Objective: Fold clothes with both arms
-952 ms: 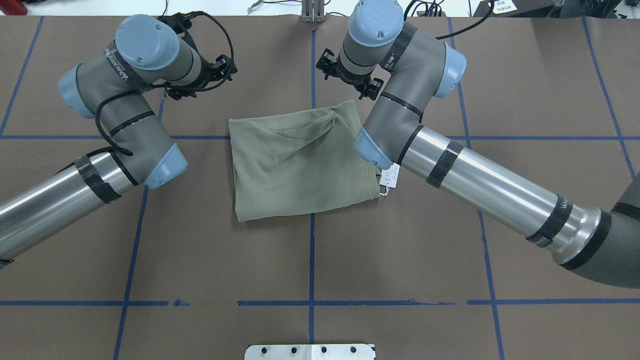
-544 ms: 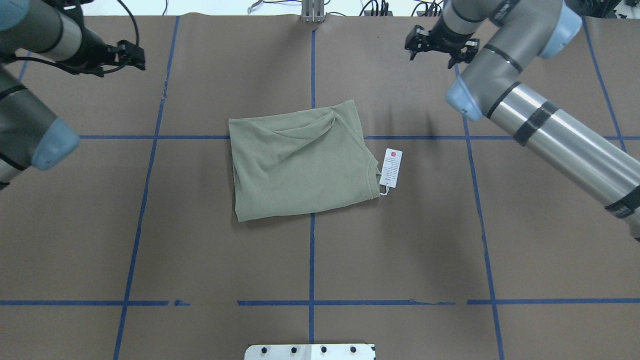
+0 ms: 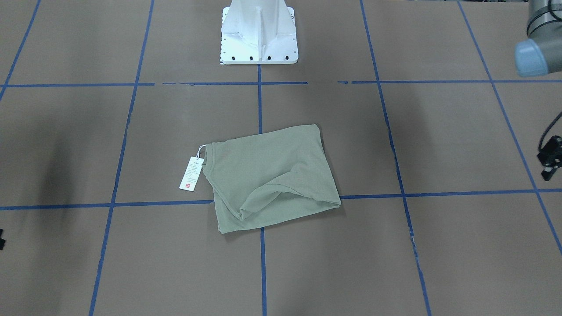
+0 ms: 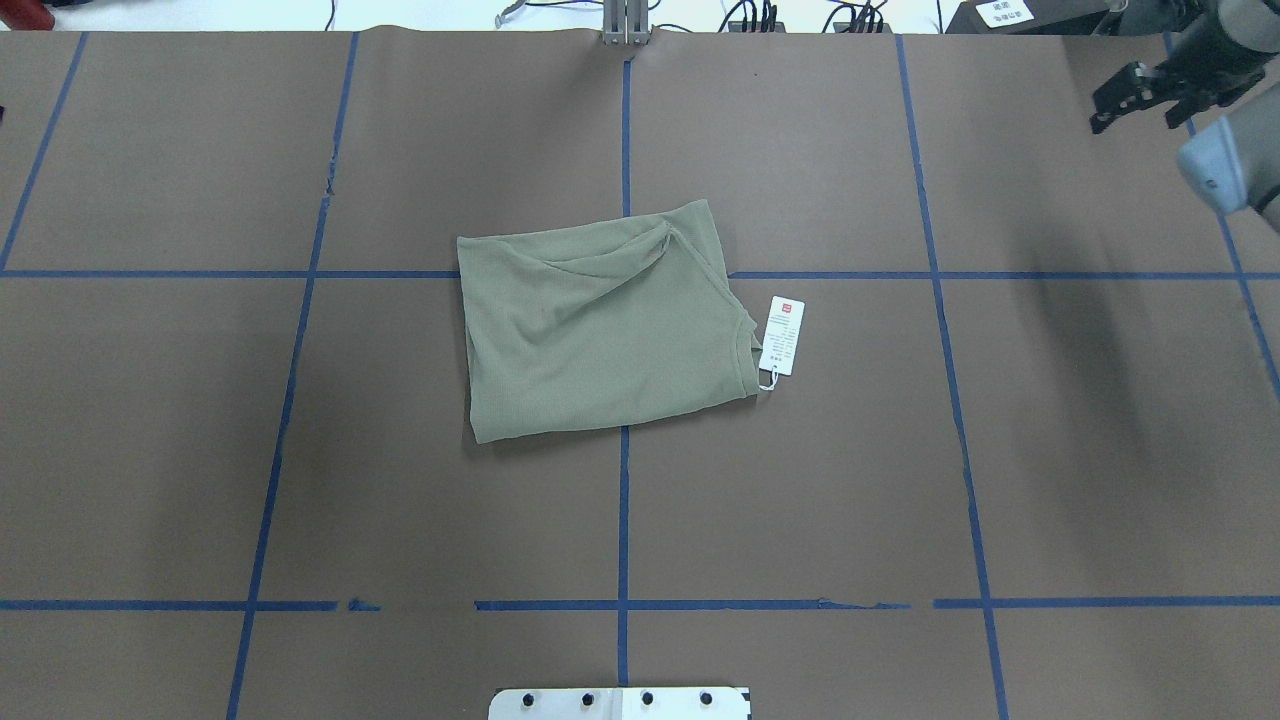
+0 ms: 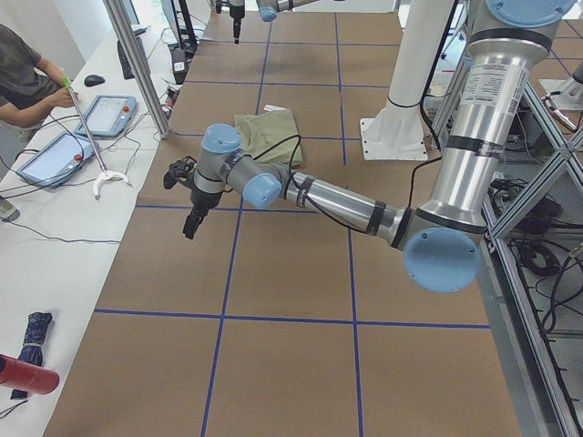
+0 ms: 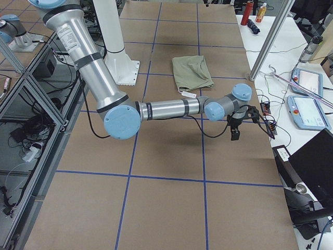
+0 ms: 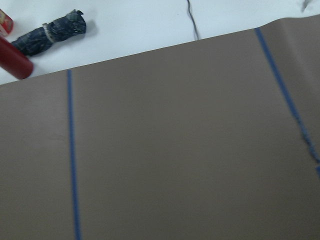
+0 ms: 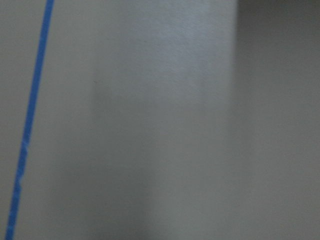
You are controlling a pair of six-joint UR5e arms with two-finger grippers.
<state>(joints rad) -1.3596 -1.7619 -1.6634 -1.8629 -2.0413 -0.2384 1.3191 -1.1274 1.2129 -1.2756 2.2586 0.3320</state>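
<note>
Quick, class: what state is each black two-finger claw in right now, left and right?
Robot's left claw: open; holds nothing.
Robot's right claw: open, empty; the folded sage-green cloth shirt lies untouched.

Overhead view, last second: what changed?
Both arms swung outward from the far edge of the folded shirt. The right gripper is now in the overhead view's far right corner, open and holding nothing. The left gripper has left that view. The hang tag, partly hidden by the right arm a second ago, is uncovered. Shirt and tag lie where they were.
</note>
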